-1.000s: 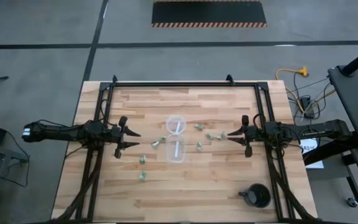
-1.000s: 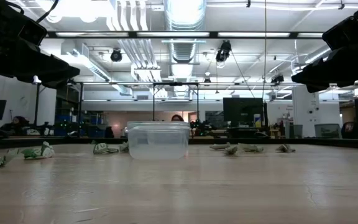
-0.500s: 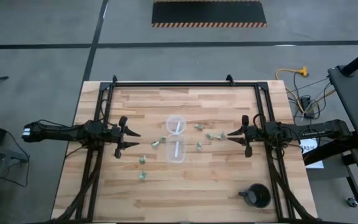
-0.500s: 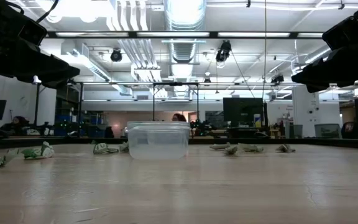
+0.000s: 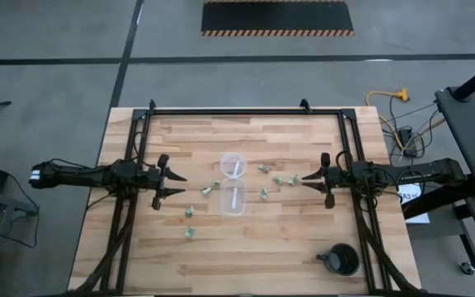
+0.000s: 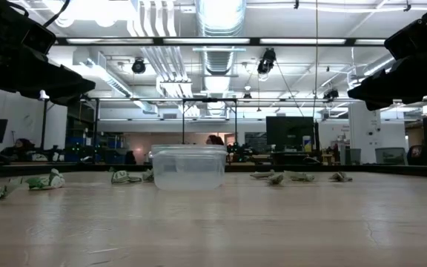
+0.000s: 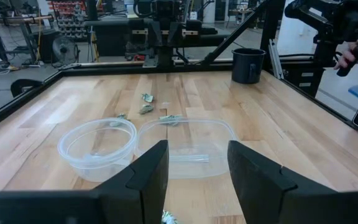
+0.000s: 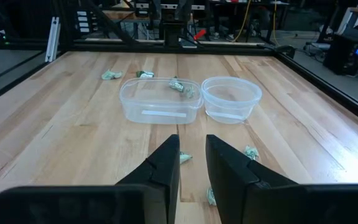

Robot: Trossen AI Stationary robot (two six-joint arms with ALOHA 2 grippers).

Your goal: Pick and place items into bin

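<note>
Two dark arms reach flat over the wooden table (image 5: pixel 287 239) from opposite sides, pointing at each other. The left gripper (image 5: pixel 174 185) hangs on the left side with its fingers apart and holding nothing, and the right gripper (image 5: pixel 305 178) hangs on the right side with its fingers apart and empty too. Between them sits the round clear bin (image 5: pixel 233 165), touching a clear box (image 5: pixel 233 199), with small green bits (image 5: pixel 264 194) lying on the wood around both.
</note>
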